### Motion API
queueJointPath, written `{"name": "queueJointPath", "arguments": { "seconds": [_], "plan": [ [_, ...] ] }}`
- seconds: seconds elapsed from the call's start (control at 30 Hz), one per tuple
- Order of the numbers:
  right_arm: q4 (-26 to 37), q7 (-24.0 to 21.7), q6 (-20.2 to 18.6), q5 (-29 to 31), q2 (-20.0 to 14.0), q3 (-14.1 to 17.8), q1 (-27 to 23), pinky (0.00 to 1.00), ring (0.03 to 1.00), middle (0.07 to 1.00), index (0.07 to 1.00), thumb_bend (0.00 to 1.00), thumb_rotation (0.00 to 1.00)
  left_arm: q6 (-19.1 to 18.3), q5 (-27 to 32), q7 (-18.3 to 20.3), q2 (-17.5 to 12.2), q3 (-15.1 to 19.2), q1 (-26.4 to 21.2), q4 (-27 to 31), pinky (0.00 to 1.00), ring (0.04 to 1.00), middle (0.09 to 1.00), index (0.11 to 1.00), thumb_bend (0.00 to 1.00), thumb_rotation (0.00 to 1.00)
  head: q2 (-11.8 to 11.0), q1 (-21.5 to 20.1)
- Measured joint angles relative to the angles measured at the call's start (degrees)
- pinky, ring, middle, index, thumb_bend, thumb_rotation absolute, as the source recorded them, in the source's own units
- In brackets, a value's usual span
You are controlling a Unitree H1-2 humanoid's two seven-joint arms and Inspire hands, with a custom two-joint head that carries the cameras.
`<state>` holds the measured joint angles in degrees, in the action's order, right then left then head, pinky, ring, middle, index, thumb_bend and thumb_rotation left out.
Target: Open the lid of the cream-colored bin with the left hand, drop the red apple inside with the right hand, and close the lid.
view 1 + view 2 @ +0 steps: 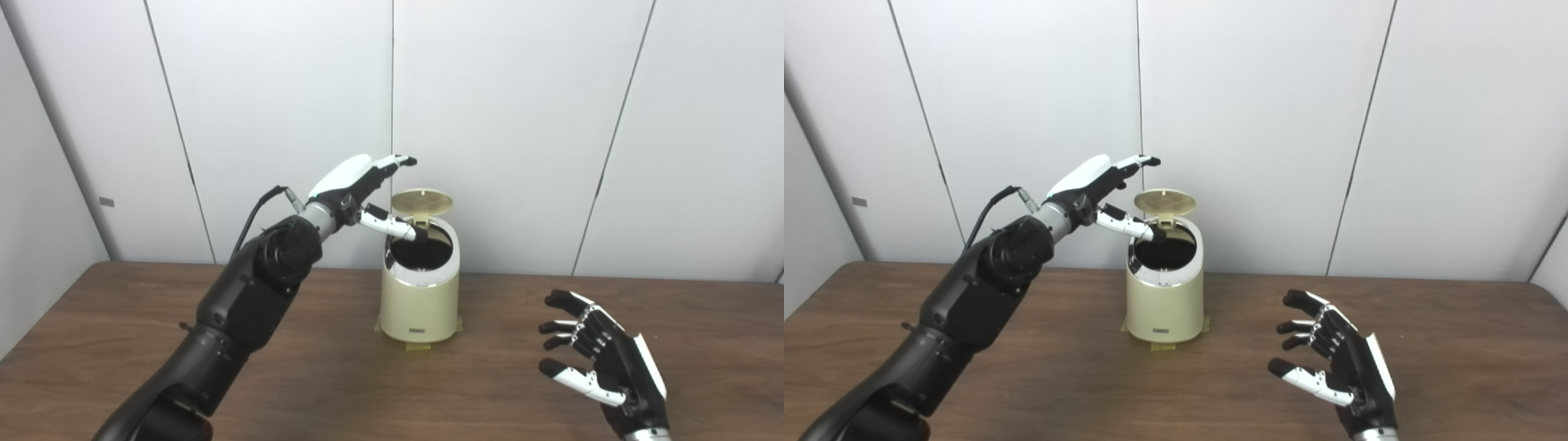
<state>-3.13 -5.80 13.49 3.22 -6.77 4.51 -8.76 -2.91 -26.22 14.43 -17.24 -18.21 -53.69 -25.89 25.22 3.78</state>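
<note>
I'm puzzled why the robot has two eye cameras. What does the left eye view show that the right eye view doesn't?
Only the left eye view: nothing of note.
Only the right eye view: the table's far right corner and a side wall beyond it.
Both: the cream bin with its lid raised, the left hand over its mouth, the right hand open and empty, no apple.

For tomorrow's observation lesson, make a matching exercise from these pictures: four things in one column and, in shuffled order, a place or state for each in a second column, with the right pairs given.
Column one:
1. lid
2. left hand
3. right hand
4. cream-colored bin

Column two:
A. open and empty, low over the table at the right
B. standing on the table with its dark mouth uncovered
C. tipped up behind the opening
D. raised beside the bin's top, thumb at the rim

Right pairs: 1-C, 2-D, 3-A, 4-B.
</note>
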Motion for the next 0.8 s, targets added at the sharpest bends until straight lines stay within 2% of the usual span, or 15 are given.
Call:
{"name": "queueJointPath", "arguments": {
  "seconds": [0.1,0.27,0.5,0.8],
  "plan": [
    [-0.53,0.00,0.00,-0.31,-0.03,-0.34,0.00,0.47,0.607,0.759,0.733,0.84,0.36,1.38,-0.11,0.16,0.05,-0.11,0.00,0.03,0.97,1.000,0.989,0.958,1.00,0.40,0.09,-0.17],
    [-1.50,-0.02,0.04,-0.30,-0.23,-0.36,-0.06,0.46,0.600,0.756,0.730,0.85,0.36,0.98,-1.01,1.74,0.07,-0.44,0.07,0.53,1.00,1.000,0.989,0.951,1.00,0.39,0.18,-0.18],
    [-1.57,-0.06,0.08,-0.31,-0.29,-0.49,-0.09,0.46,0.602,0.756,0.730,0.83,0.36,-1.67,-1.35,5.46,-0.04,-0.62,0.86,2.71,1.00,1.000,0.978,0.943,1.00,0.35,0.44,-0.44],
    [-1.55,-0.04,0.07,-0.43,-0.29,-0.61,-0.12,0.46,0.606,0.760,0.734,0.84,0.37,-4.78,-2.22,11.33,-2.07,-1.85,1.15,7.04,1.00,1.000,0.960,0.933,1.00,0.31,0.53,-0.53]
  ]
}}
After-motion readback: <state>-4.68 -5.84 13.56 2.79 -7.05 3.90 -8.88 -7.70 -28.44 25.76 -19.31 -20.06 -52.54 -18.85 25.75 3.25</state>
